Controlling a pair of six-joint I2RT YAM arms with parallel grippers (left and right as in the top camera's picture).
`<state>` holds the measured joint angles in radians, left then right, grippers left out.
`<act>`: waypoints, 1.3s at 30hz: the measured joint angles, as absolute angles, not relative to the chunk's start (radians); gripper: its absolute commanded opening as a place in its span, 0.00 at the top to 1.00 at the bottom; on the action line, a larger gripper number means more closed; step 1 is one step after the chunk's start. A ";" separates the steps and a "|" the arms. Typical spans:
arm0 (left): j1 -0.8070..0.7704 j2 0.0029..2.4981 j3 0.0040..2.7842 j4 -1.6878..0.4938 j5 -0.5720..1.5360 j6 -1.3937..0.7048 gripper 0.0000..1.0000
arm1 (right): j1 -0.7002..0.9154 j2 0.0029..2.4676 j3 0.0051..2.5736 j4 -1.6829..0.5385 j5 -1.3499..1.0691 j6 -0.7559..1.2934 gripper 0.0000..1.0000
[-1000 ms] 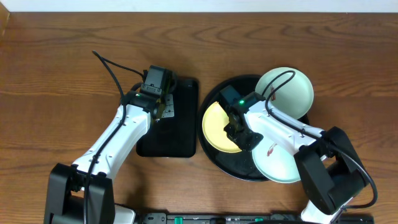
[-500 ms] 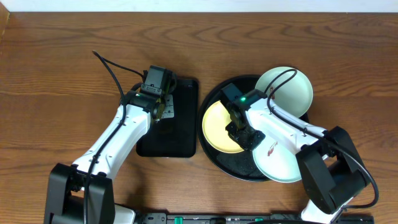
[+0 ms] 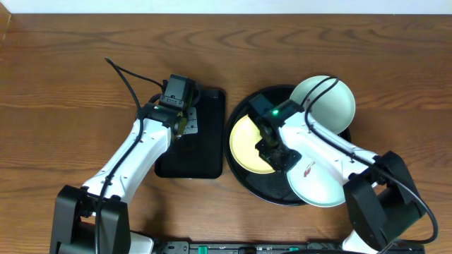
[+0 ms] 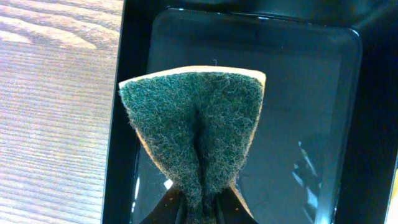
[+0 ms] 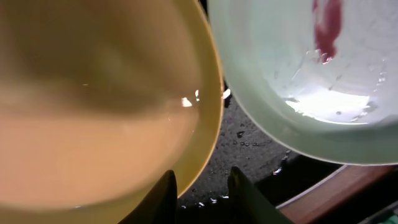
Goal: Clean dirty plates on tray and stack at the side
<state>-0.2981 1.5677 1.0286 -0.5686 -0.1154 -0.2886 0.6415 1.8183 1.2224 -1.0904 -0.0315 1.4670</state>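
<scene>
Pale yellow round plate [image 3: 244, 144] sits at 9 o'clock on the round glossy black tray [image 3: 265, 185]. My right hand [image 5: 203, 190], fingers apart, is at its 3 o'clock rim. My left hand [image 4: 198, 214], clamped on a green scouring sponge [image 4: 193, 124], hangs over the rectangular black tray [image 4: 298, 93], 9 o'clock of the plate.

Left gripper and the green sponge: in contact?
Touching. The left wrist view shows the green sponge pinched at its lower end between the closed fingers of the left gripper, its pad creased by the squeeze.
</scene>
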 measured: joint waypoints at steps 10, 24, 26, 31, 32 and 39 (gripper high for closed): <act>-0.298 1.568 1.029 -0.569 -0.115 -0.289 0.87 | 0.648 1.818 1.190 -1.068 -0.019 1.507 0.73; -0.298 1.568 1.029 -0.569 -0.115 -0.289 0.87 | 0.648 1.818 1.099 -0.929 -0.006 1.591 0.92; -0.298 1.568 1.029 -0.569 -0.115 -0.289 0.87 | 0.648 1.818 1.094 -0.924 -0.003 1.594 0.94; -0.298 1.568 1.029 -0.569 -0.115 -0.289 0.87 | 0.647 1.817 1.094 -0.919 0.004 1.608 0.96; -0.298 1.568 1.029 -0.569 -0.115 -0.289 0.86 | 0.647 1.817 1.094 -0.919 0.006 1.611 0.96; -0.298 1.568 1.029 -0.569 -0.115 -0.289 0.86 | 0.647 1.814 1.095 -0.918 0.015 1.613 0.99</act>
